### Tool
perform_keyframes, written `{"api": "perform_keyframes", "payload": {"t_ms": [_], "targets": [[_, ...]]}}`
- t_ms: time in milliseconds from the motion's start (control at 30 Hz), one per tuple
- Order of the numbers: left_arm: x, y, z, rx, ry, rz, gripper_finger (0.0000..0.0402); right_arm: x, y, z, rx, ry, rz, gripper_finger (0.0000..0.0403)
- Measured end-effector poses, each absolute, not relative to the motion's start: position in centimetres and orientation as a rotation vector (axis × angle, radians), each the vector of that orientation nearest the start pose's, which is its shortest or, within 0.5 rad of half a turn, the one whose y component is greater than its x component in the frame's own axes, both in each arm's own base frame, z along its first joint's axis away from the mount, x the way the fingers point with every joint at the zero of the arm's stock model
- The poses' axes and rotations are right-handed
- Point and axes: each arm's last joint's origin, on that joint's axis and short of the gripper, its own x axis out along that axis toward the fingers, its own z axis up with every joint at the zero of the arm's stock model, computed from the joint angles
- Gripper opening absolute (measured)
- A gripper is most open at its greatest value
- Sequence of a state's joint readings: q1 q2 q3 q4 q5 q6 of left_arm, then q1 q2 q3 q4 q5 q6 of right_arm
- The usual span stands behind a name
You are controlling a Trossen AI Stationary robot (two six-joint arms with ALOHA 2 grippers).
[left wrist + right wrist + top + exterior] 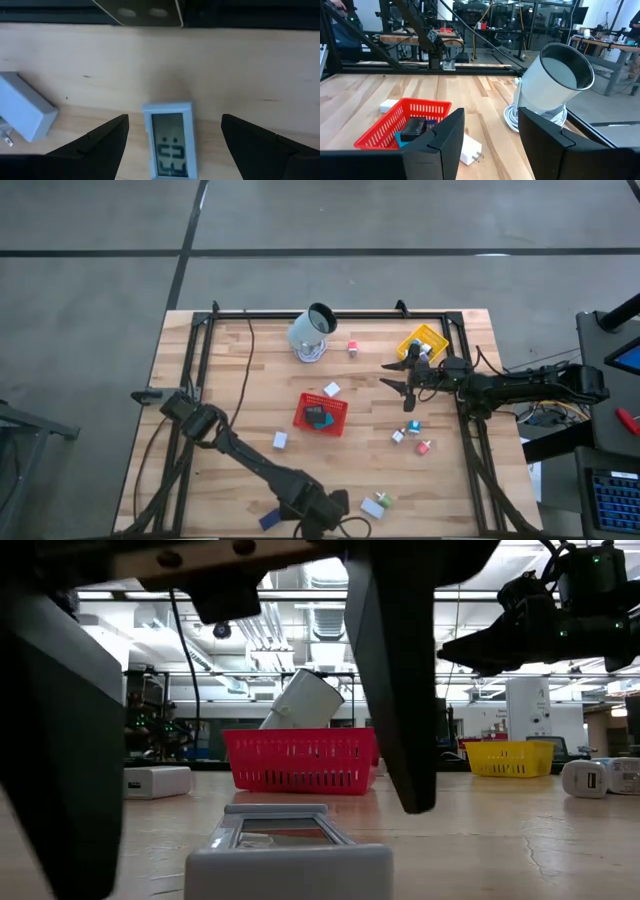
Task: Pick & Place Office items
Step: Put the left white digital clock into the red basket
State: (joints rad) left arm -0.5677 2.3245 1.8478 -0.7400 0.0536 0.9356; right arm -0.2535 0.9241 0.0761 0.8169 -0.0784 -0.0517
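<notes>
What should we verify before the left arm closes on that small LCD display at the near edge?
1. Left gripper open: ok, the fingers stand apart.
2. LCD display between the fingers: ok, roughly centred in the left wrist view.
3. White charger block clear of the grasp: ok, off to one side, outside the near finger.
4. Fingers low enough to grip: cannot tell.
5. Red tray has room: ok, it holds a few dark items with space left.
6. Right gripper out of the way: ok, across the table by the yellow tray.

pale wooden table (250, 395), seemingly plastic red basket (333, 418)
</notes>
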Motion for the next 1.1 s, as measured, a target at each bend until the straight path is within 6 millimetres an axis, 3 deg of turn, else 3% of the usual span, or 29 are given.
{"api": "perform_keyframes", "payload": {"t_ms": [533, 900, 1100], "targets": [[41.1, -24.7, 13.3, 1.025, 0.88, -1.126, 0.0316, 16.0, -3.9, 16.7, -0.047, 0.034, -0.175, 0.0178], [41.4, -24.2, 12.8, 0.942, 0.91, -1.136, 0.0245, 16.0, -3.9, 16.7, -0.047, 0.033, -0.174, 0.0178], [41.6, -23.8, 12.7, 0.891, 0.926, -1.13, 0.0181, 16.0, -3.9, 16.7, -0.043, 0.033, -0.173, 0.0178]]}}
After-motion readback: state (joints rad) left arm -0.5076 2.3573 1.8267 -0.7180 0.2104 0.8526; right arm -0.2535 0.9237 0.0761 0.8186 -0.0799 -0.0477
